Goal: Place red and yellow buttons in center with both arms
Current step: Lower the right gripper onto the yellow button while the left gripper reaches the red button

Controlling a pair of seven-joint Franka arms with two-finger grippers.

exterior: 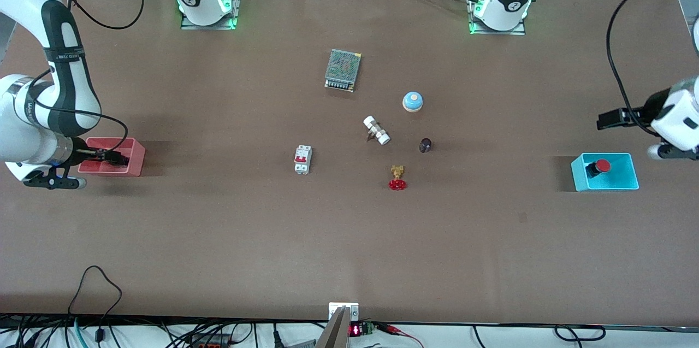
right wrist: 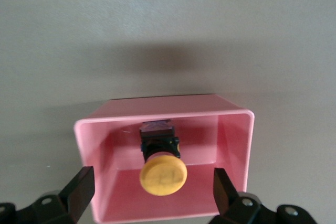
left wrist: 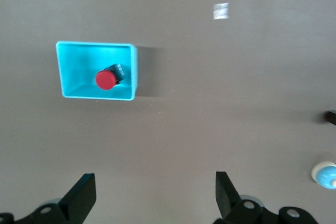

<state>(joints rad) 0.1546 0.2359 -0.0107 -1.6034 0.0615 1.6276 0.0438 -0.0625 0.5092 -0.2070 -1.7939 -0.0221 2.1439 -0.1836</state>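
**Both buttons sit in their bins, grippers spread wide above**

We see the red button (exterior: 602, 166) lying inside the blue bin (exterior: 628, 181) at the left arm's end of the worktop (exterior: 218, 228). In the left wrist view its red cap (left wrist: 105, 80) faces up, with the dark body beside it. The left gripper (left wrist: 155, 195) hangs over the bare worktop beside that bin, its fingers (left wrist: 81, 195) spread wide and holding nothing.

At the right arm's end, the yellow button (right wrist: 163, 174) lies in the pink bin (right wrist: 233, 129), its dark body pointing away from the cap. The right gripper (right wrist: 152, 190) is over this bin, its fingers (right wrist: 79, 187) wide apart on either side of the yellow cap, not touching it.

In the center of the worktop we find a blue-domed bell (exterior: 413, 101), a brass valve with a red handwheel (exterior: 397, 178), a small dark cylinder (exterior: 425, 145), a white-capped cylinder (exterior: 376, 130), a circuit breaker (exterior: 303, 159) and a mesh-covered metal box (exterior: 343, 70).
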